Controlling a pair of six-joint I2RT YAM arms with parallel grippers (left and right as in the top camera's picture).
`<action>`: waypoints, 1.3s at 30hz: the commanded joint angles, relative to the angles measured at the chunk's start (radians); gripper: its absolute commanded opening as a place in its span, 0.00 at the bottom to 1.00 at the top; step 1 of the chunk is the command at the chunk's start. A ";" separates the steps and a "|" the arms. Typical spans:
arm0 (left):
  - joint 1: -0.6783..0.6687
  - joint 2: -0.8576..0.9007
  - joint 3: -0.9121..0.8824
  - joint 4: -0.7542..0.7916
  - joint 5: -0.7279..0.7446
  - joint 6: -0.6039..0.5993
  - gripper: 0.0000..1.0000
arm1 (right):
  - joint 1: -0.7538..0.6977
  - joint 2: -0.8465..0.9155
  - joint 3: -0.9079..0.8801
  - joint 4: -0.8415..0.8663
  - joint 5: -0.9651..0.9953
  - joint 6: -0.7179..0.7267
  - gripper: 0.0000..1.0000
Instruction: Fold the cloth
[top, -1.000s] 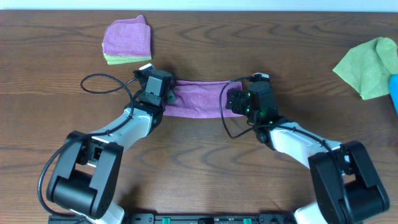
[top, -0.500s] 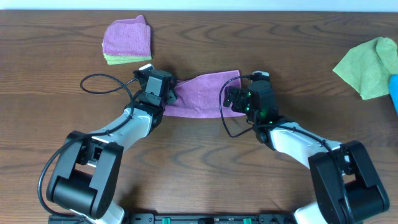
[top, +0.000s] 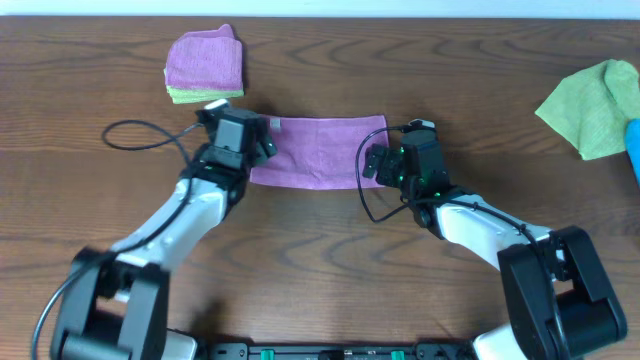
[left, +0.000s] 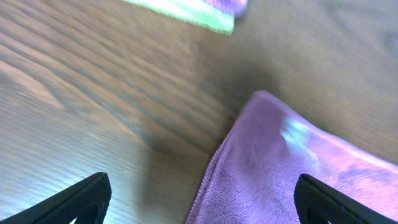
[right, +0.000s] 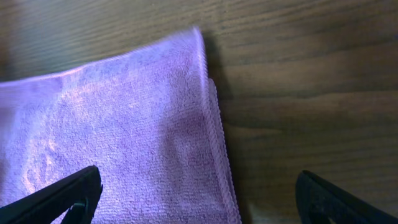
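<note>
Tabletop (top: 320, 250): we judge the cloth (top: 318, 152) folded once; left gripper (top: 262, 143) and right gripper (top: 370, 163) flank it, jaws released; further folds remain

Folded purple-green stack (top: 204, 66); crumpled green cloth (top: 595, 105); wooden table (top: 330, 250).

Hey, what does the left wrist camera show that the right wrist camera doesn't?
Only the left wrist: the green edge of the folded stack and the left corner of the purple cloth. Only the right wrist: the cloth's right edge, showing two offset layers. Both: the cloth flat on the wooden table, under an open hand, the left hand and right hand respectively.
</note>
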 joint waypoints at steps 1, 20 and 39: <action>0.018 -0.062 0.023 -0.029 0.003 0.025 0.95 | -0.008 -0.014 0.016 -0.002 -0.023 -0.024 0.99; -0.032 -0.033 0.022 -0.121 0.118 -0.094 0.95 | -0.008 -0.013 0.016 -0.085 -0.077 -0.113 0.99; -0.043 0.125 0.023 -0.135 0.216 -0.214 0.95 | -0.008 -0.014 0.016 -0.063 -0.074 -0.148 0.99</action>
